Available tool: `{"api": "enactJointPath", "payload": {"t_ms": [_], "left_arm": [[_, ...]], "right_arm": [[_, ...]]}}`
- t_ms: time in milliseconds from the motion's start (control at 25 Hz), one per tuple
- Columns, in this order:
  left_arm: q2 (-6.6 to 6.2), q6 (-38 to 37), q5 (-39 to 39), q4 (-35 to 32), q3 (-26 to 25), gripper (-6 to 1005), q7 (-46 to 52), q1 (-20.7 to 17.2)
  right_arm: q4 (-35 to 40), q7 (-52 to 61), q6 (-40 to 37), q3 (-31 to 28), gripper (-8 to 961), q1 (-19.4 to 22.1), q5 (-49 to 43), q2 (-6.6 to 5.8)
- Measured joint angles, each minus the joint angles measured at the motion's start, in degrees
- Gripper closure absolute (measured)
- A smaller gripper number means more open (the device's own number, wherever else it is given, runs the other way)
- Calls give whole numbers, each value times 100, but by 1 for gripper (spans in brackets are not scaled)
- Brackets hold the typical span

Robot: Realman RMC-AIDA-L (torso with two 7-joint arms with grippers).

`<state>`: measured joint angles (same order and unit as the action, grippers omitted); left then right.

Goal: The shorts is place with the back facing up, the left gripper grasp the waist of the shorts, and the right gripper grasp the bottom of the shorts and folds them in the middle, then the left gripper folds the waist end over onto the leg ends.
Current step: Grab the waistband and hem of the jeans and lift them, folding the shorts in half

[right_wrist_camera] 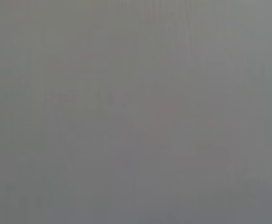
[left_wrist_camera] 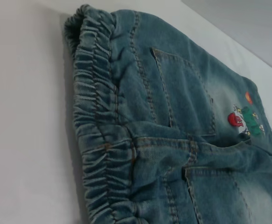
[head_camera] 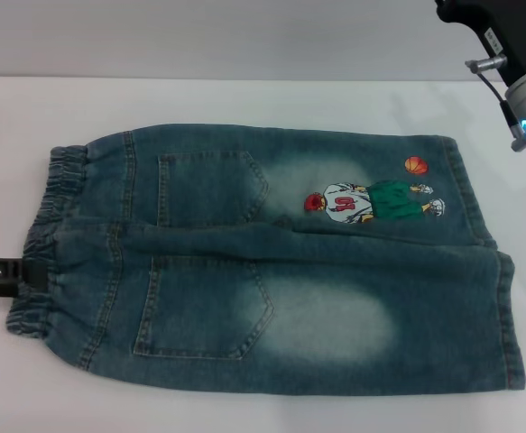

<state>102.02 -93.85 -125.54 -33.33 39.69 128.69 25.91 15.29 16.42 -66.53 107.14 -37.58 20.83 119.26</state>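
Observation:
Blue denim shorts (head_camera: 272,271) lie flat on the white table, back pockets up, with a cartoon patch (head_camera: 371,200) on the far leg. The elastic waist (head_camera: 46,239) is at the left and the leg ends (head_camera: 497,271) at the right. My left gripper (head_camera: 14,273) sits low at the table's left edge, a little above the waistband's near half. The left wrist view looks along the gathered waist (left_wrist_camera: 98,140) from close by. My right arm (head_camera: 524,81) hangs above the far right corner, past the leg ends, and its gripper is out of view. The right wrist view is plain grey.
The white table (head_camera: 244,104) reaches well beyond the shorts at the back and along the left side. A grey wall runs behind it.

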Motion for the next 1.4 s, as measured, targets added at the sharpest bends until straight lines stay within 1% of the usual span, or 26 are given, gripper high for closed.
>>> {"api": "enactJointPath", "payload": {"t_ms": [200,600,960,1240,1400], "left_arm": [[-36,-18,-3,-7,1,154,3,47],[-61,-43,-33,-7,4,155,54,83],[-142,-152,-49,9,4,154,157,30],[-141,-60,-190,17,8,153,252,-6],[-112,19,-330,9,10,154,340,-1]], "right_arm": [[0,-7,5,-10,333,2,0,0],[1,14,10,-44,333,10,0,0],[26,6,-3,-66,333,-10,0,0],[35,13,-29,-63,332,-7,0,0],[32,1,-5,-62,332,-13,0,0]]}}
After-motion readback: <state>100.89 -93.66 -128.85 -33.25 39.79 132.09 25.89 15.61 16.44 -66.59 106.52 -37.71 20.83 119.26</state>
